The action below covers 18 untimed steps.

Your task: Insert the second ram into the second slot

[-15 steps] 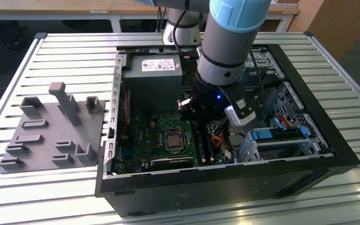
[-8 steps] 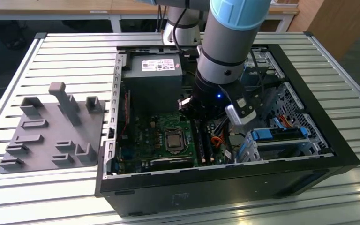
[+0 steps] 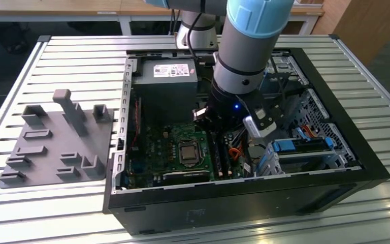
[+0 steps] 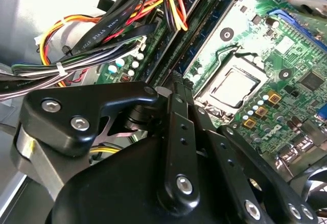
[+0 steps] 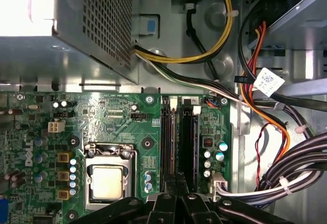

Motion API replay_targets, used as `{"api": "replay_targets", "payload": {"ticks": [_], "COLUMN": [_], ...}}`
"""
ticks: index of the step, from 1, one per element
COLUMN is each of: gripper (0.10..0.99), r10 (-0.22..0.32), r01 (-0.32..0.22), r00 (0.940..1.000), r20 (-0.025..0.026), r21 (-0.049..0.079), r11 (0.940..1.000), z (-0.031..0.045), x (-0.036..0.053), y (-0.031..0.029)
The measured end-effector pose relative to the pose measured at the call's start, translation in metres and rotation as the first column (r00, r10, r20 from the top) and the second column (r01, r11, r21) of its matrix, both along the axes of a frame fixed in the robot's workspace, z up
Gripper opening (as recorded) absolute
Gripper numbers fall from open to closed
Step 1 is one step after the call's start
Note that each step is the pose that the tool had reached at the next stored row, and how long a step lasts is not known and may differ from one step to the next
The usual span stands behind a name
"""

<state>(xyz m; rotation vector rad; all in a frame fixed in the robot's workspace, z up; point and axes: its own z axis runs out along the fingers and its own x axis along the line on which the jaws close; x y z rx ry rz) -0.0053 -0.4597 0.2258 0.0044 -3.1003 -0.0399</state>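
Second ram, a thin dark memory stick (image 3: 217, 152), is hard to pick out in the exterior view. It sits as a dark strip among the slots at the edge of the green motherboard (image 3: 174, 152) toward the exterior view's right. Directly over it is the black hand (image 3: 217, 122) of the grey and pale blue robot arm (image 3: 249, 51), reaching down into the open black computer case (image 3: 357, 147). The case lies on a slatted metal desk (image 3: 79, 61). A grey plastic fixture plate with upright blocks (image 3: 53, 137) lies beside the case on the exterior view's left. A grey metal power supply box (image 3: 168, 81) sits in the far left corner of the case.

In the second wrist view the hand (image 4: 178, 88) has its two black fingers (image 4: 173, 132) drawn together to a narrow slit. Their tips are right down at the row of slots, where the stick (image 4: 196, 40) runs away edge-on. A silver processor socket (image 4: 232, 88) lies just beside the slots, and a bundle of black, yellow, red and orange cables (image 4: 102, 35) is on the other side.

In the first wrist view the stick (image 5: 170, 142) stands edge-on in the slot row, running out from between the tips of the hand (image 5: 176, 185). As far as I can see, the hand is closed on its top edge. The socket (image 5: 107, 180) is near, and the cables (image 5: 265, 111) lie well apart.
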Motion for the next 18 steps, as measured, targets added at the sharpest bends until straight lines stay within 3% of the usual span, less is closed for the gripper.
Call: {"api": "replay_targets", "payload": {"ticks": [14,18], "gripper": [0.122,0.122], "r10": [0.000,0.000], "r01": [0.000,0.000], "r00": [1.0000,1.0000], "r20": [0.0000,0.0000], "r21": [0.001,-0.003], "r11": [1.0000,1.0000], "z": [-0.0058,0.0033], "x": [0.0001,0.0002], "y": [0.0001,0.0001]}}
